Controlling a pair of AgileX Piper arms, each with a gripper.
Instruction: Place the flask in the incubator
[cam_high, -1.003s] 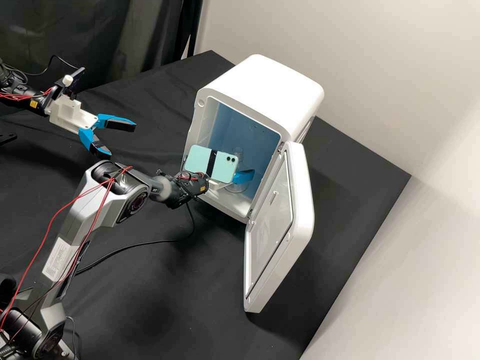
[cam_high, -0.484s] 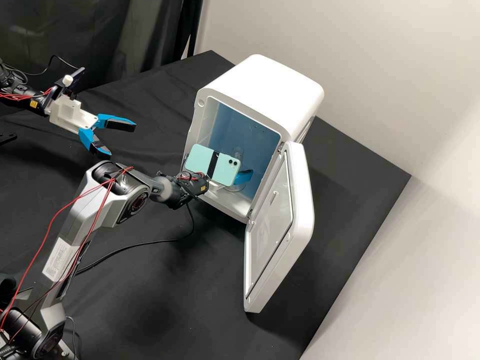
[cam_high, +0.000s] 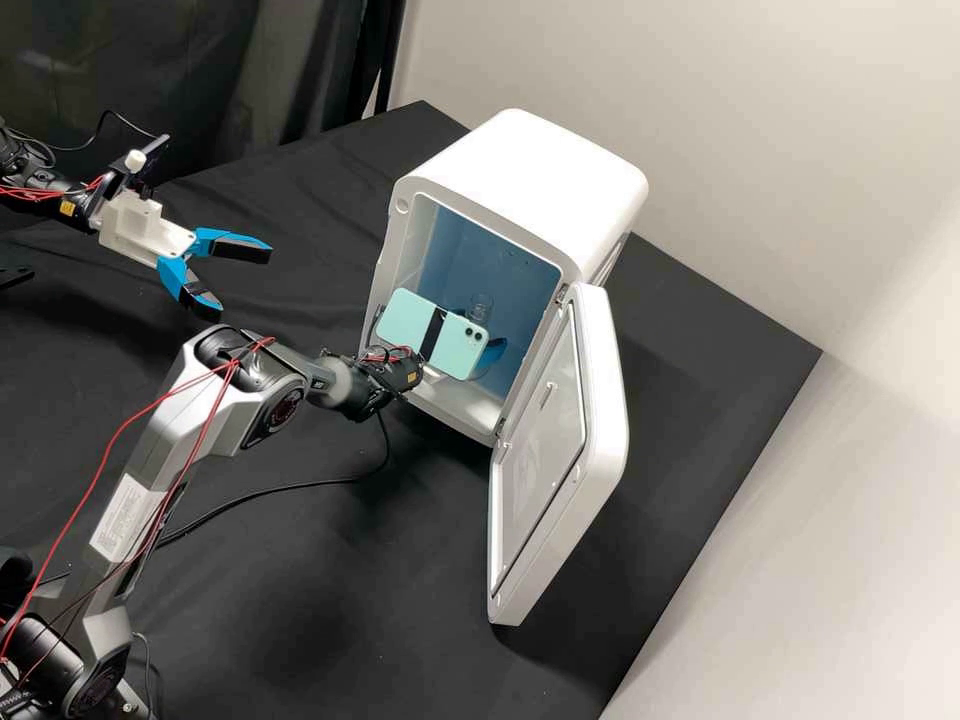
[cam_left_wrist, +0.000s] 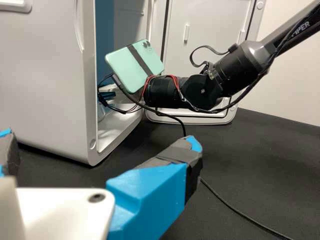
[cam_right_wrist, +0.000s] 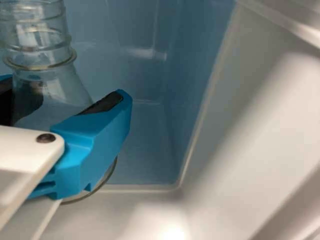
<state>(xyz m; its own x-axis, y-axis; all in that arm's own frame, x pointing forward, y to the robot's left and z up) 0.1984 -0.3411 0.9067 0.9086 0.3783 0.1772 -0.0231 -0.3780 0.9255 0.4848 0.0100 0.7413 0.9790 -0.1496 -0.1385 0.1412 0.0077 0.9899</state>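
Note:
The white incubator (cam_high: 540, 180) stands with its door (cam_high: 580, 440) swung wide open, showing a blue interior. My right gripper (cam_high: 482, 350) is inside the lower part of the chamber, shut on the clear glass flask (cam_high: 481, 303). In the right wrist view the blue fingers (cam_right_wrist: 95, 130) clasp the flask (cam_right_wrist: 45, 75) around its cone, upright, base close to the chamber floor. My left gripper (cam_high: 242, 278) hangs open and empty over the bench, well left of the incubator (cam_left_wrist: 45, 75).
A mint phone (cam_high: 432, 335) strapped on the right wrist fills part of the incubator's opening. A black cable (cam_high: 280, 490) trails across the black bench. The bench's right edge (cam_high: 720, 520) runs close behind the open door.
My right arm has pushed the flask deeper into the chamber; the flask's neck now shows above the phone. The left arm has not moved.

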